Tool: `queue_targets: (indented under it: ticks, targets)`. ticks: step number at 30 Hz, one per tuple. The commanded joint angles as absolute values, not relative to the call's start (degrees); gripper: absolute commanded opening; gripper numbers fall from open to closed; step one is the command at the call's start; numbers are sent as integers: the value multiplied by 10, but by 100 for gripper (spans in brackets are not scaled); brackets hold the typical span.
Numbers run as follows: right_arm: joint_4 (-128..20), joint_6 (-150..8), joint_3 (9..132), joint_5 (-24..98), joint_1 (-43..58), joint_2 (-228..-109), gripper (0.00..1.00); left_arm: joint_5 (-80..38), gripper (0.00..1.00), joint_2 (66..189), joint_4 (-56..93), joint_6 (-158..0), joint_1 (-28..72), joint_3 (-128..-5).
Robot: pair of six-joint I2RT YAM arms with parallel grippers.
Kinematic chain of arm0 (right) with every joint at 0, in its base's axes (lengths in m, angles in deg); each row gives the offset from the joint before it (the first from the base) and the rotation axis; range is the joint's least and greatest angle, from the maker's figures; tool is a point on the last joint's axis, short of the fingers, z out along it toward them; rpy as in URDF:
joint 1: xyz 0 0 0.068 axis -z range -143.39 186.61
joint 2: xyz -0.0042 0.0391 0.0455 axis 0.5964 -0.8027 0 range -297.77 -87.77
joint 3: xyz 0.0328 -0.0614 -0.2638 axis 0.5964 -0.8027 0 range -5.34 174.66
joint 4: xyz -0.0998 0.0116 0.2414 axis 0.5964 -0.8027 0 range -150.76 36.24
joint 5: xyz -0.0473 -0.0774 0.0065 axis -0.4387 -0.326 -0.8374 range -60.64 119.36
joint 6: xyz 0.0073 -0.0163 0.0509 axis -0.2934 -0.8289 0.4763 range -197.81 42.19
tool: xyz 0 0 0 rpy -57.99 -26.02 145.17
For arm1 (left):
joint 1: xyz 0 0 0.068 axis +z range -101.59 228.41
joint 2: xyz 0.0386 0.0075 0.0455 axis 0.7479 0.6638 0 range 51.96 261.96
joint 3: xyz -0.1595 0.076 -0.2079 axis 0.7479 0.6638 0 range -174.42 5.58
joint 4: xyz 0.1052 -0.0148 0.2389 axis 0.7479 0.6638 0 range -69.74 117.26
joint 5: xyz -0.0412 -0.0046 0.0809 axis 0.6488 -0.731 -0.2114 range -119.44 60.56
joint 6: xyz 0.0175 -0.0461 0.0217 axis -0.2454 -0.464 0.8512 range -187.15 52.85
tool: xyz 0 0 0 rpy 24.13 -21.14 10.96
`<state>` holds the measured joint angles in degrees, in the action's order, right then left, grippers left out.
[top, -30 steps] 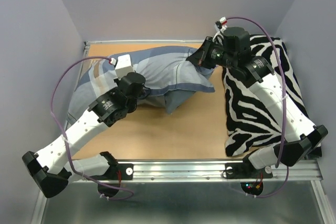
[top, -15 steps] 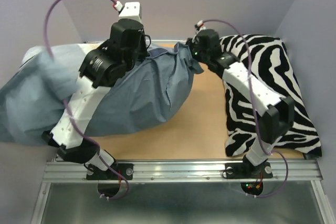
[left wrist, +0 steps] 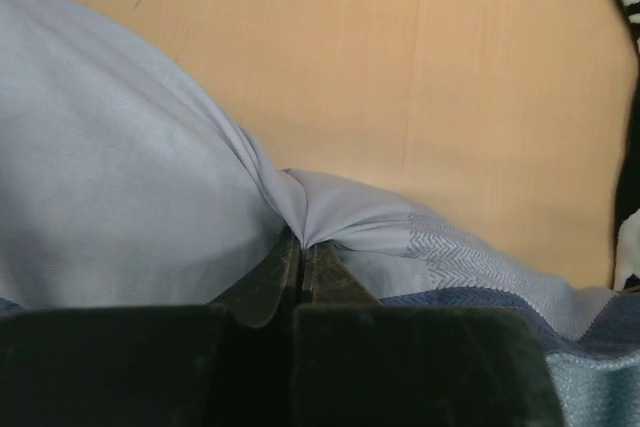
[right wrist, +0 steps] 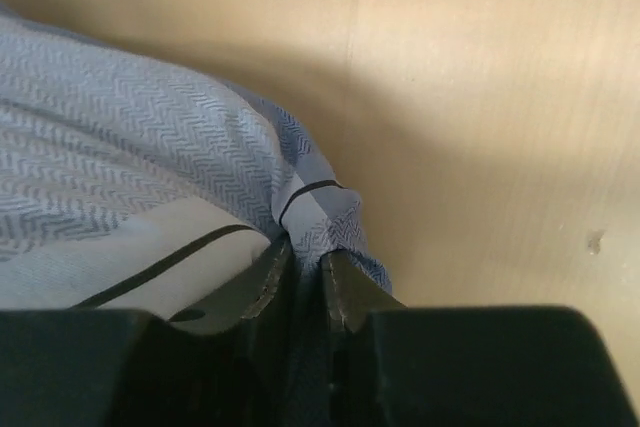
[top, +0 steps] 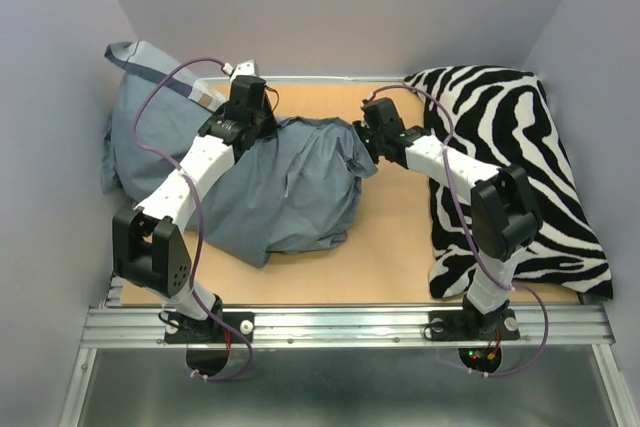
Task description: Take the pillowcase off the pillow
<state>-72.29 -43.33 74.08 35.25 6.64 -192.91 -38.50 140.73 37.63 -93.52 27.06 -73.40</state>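
Note:
The blue-grey pillowcase (top: 270, 187) lies bunched over the left and middle of the table, bulging as if stuffed; its striped face shows at the back left. The white pillow is hidden, no bare part shows. My left gripper (top: 262, 132) is shut on a pinch of the pillowcase's plain fabric (left wrist: 300, 209) near the back middle. My right gripper (top: 368, 144) is slightly open around the pillowcase's herringbone-patterned right corner (right wrist: 322, 217), low over the wood.
A black-and-white zebra-striped cushion (top: 500, 167) fills the right side of the table, under the right arm. Grey walls close in the back and sides. A metal rail (top: 340, 325) runs along the near edge. Bare wood (top: 390, 237) shows between pillowcase and cushion.
The left arm swung up high with the pillowcase, then stretched back and down toward the rear. The fabric bunched up and settled on the table. The right gripper moved left and lower and began to open around its corner.

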Motion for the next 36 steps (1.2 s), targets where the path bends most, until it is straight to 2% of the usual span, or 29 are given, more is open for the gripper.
queue_targets:
  ticks: [1, 3, 4, 5, 6, 7, 10, 14, 18, 21, 28, 31, 36]
  targets:
    - [-763, -476, 797, 277, 72, -1962, 41, -346, 1, 1401, 317, -964, 271, -734]
    - [-763, -473, 813, 269, 80, -1948, 59, -339, 15, 1411, 319, -957, 276, -750]
    - [-764, -471, 828, 265, 92, -1941, 73, -335, 27, 1414, 318, -955, 276, -755]
    - [-764, -470, 834, 265, 99, -1933, 77, -333, 27, 1413, 316, -951, 276, -758]
    - [-764, -470, 841, 264, 106, -1925, 80, -332, 40, 1412, 313, -941, 277, -763]
    - [-764, -468, 849, 266, 126, -1908, 84, -335, 44, 1406, 311, -937, 276, -767]
    - [-769, -465, 860, 289, 164, -1873, 86, -341, 47, 1391, 310, -913, 276, -791]
    - [-774, -459, 850, 315, 166, -1830, 88, -365, 52, 1365, 313, -900, 276, -813]
    - [-771, -450, 788, 324, 165, -1780, 88, -379, 59, 1341, 347, -883, 272, -839]
    - [-765, -453, 757, 354, 156, -1737, 88, -421, 60, 1326, 382, -868, 251, -836]
    - [-761, -456, 706, 274, -15, -1724, 88, -534, 61, 1256, 425, -889, 170, -706]
    - [-754, -450, 689, 232, -66, -1731, 88, -533, 62, 1240, 418, -903, 152, -647]
    - [-738, -437, 659, 207, -93, -1758, 88, -507, 64, 1232, 380, -911, 124, -574]
